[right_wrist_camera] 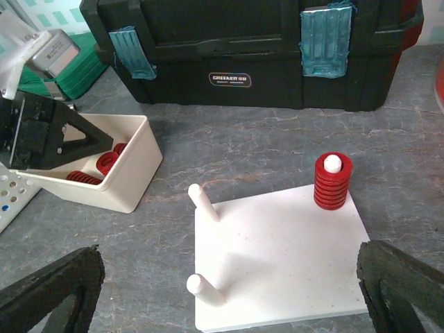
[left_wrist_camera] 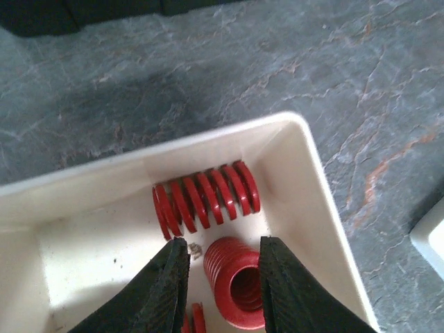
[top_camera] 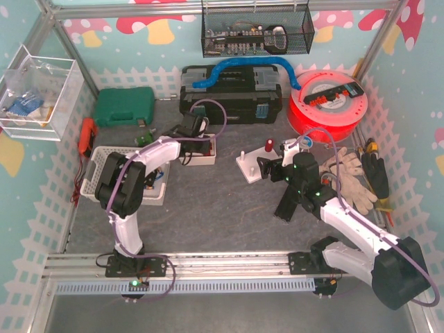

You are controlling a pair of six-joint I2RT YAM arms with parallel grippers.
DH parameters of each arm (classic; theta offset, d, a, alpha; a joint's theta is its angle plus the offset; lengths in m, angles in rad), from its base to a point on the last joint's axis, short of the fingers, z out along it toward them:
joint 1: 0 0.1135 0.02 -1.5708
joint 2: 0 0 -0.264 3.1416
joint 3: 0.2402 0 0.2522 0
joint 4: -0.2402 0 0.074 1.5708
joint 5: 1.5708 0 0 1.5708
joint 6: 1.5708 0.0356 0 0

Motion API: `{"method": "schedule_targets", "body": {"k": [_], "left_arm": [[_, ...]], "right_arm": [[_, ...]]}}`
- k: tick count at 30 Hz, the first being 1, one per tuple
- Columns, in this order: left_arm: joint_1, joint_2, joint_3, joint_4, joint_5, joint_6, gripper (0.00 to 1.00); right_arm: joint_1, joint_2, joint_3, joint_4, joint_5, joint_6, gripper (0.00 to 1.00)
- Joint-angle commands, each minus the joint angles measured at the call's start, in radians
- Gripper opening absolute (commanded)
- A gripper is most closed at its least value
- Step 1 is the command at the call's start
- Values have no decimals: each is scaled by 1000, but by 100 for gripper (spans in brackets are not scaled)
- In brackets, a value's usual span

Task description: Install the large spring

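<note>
Spring (left_wrist_camera: 232,281), red and standing on end, sits in the corner of a white box (left_wrist_camera: 305,208), just beside a second red spring (left_wrist_camera: 206,194) lying on its side. The left gripper (left_wrist_camera: 223,244) reaches down into the box, its jaws drawn narrow around the upright spring. The right gripper (right_wrist_camera: 229,277) hangs with its jaws wide over a white plate (right_wrist_camera: 277,263), where a red spring (right_wrist_camera: 333,182) already sits on one peg.
</note>
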Motion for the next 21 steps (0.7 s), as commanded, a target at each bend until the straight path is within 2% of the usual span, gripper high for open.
{"method": "schedule_targets", "body": {"k": [1,9,21], "left_arm": [[-5,-16,45,-13,33,2,34],[-12,-7,51,-35,10,9,35],[-29,46,39,-51,40,10,44]], "right_arm": [[5,-18,-12,10,17,-10,99],[5,-32,-12,6,23,-11,99],[5,-36,-14,6,25,-11,99]]}}
